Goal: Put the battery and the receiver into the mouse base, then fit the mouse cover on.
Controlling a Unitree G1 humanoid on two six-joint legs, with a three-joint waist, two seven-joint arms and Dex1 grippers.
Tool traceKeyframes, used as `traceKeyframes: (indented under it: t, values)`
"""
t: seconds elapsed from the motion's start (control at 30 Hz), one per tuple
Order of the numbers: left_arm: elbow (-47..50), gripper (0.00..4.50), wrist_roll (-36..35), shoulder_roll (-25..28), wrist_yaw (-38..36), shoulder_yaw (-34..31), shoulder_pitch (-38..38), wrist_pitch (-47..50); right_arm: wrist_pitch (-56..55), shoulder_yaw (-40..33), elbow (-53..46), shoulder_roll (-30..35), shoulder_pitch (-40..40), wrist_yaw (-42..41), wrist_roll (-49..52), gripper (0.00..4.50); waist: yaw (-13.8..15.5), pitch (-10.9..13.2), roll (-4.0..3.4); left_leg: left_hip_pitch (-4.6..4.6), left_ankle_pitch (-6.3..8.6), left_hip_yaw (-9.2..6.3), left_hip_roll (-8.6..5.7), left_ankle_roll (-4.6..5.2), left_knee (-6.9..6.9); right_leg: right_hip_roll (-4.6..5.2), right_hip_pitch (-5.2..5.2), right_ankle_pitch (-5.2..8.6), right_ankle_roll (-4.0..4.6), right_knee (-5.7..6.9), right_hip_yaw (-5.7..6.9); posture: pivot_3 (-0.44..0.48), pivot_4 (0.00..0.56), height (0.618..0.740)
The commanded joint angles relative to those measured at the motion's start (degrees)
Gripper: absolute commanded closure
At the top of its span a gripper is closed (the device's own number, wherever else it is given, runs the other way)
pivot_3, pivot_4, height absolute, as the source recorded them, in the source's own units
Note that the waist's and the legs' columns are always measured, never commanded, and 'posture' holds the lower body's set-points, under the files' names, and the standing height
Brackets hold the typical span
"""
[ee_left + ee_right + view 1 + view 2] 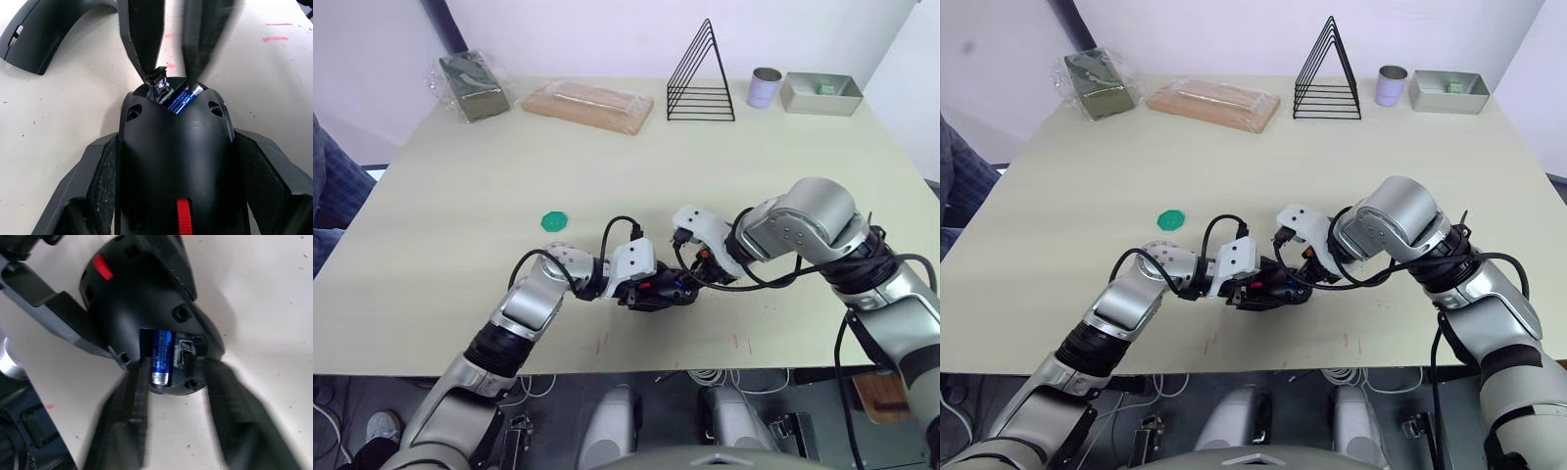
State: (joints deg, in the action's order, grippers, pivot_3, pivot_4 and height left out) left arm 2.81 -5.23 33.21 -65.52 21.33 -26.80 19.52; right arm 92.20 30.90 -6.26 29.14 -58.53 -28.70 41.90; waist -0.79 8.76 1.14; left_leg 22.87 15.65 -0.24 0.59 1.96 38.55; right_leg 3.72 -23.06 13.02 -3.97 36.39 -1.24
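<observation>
Right now your left gripper (173, 196) is clamped around the mouse base (173, 147), one finger pad on each flank. The base sits near the table's (460, 225) front edge. Your right gripper (171, 396) is slightly open, its two fingers straddling the base's rear end, with the receiver (159, 84) at one fingertip by the compartment's rim.

The battery (160, 357) already lies in the hollow compartment, beside a small slot holding the receiver that the right wrist view shows. The left wrist view gives you the mouse cover (49, 34) lying on the table just beyond the base, apart from it.

From the head views, the green disc (554, 220) sits near the left gripper. The far edge is lined with a wire rack (701, 78), a wrapped tan block (587, 106), a cup (764, 86) and a tray (818, 93), well apart from both grippers, with open tabletop between.
</observation>
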Motion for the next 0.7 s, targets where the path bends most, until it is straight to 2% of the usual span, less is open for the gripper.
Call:
traceKeyframes:
  t: [0.03, 0.07, 0.17, 0.23, 0.33, 0.43, 0.57, 0.7]
  values:
    - [-1.06, 1.61, 1.31, 0.25, 0.61, 0.79, 0.47, 0.45, 0.30, -2.80, -2.29, 0.94, -0.18, -1.38, 1.15, 1.17, -0.03, 0.00, 0.00, 0.00, 0.00, 0.00, 0.00, 0.00, 0.00, 0.00, 0.00, 0.00, 0.00, 0.00, 0.00, 0.000, 0.150, 0.740]
    - [-1.08, 1.61, 1.33, 0.19, 0.65, 0.81, 0.46, 0.47, 0.30, -3.17, -2.59, 1.45, -0.05, -1.84, 1.53, 1.17, -0.01, 0.00, 0.00, 0.00, 0.00, 0.00, 0.00, 0.00, 0.00, 0.00, 0.00, 0.00, 0.00, 0.00, 0.00, 0.000, 0.150, 0.740]
    - [-1.68, 1.61, 1.34, 0.19, 0.49, 0.76, 0.27, 0.26, -3.83, -5.55, -11.95, 10.70, 3.83, -6.24, 2.15, 1.17, 0.43, 0.00, 0.00, 0.04, 0.00, -0.06, 0.00, 0.00, 0.00, 0.00, 0.02, 0.00, 0.00, -0.06, 0.05, 0.000, 0.150, 0.740]
    - [-1.89, 1.61, 1.36, 0.12, 0.49, 0.83, 0.20, 0.23, -9.44, -9.15, -15.48, 13.92, 9.42, -8.95, 2.42, 1.17, 0.27, 0.00, 0.00, 0.08, 0.01, -0.14, -0.01, 0.01, -0.01, 0.04, 0.12, -0.01, -0.02, -0.28, 0.13, 0.000, 0.150, 0.740]
    - [-1.98, 1.61, 1.31, 0.14, 0.41, 0.86, 0.19, 0.27, -26.64, -14.57, -18.33, 17.27, 21.20, -13.59, -1.88, 1.17, 0.18, -0.04, 0.05, -0.02, 0.01, -0.26, 0.00, 0.01, -0.10, 0.02, 0.33, 0.00, -0.02, -0.48, 0.28, 0.000, 0.150, 0.740]
    - [-2.29, 1.61, 1.37, 0.33, 0.09, 0.83, 0.07, 0.05, -38.33, -19.13, -17.75, 16.56, 28.92, -16.11, -4.59, 1.17, 0.18, -0.04, 0.04, -0.05, 0.01, -0.23, 0.01, 0.01, -0.09, -0.02, 0.33, 0.00, -0.03, -0.45, 0.24, 0.000, 0.150, 0.740]
    - [-2.34, 1.61, 1.34, 0.50, -0.24, 0.82, -0.10, -0.01, -43.71, -22.96, -16.84, 12.80, 33.31, -15.61, -4.74, 1.17, -0.06, -0.02, 0.01, -0.12, 0.00, -0.03, 0.04, 0.02, -0.01, -0.03, 0.33, 0.00, -0.05, -0.43, 0.09, 0.000, 0.150, 0.740]
    - [-2.11, 1.61, 1.28, 0.77, -0.56, 0.92, -0.13, 0.10, -49.81, -23.42, -16.05, 9.04, 37.32, -14.33, -8.23, 1.17, 0.12, -0.04, 0.04, -0.13, -0.03, -0.14, 0.07, 0.05, 0.01, -0.09, 0.36, 0.01, -0.03, -0.41, 0.13, 0.000, 0.150, 0.740]
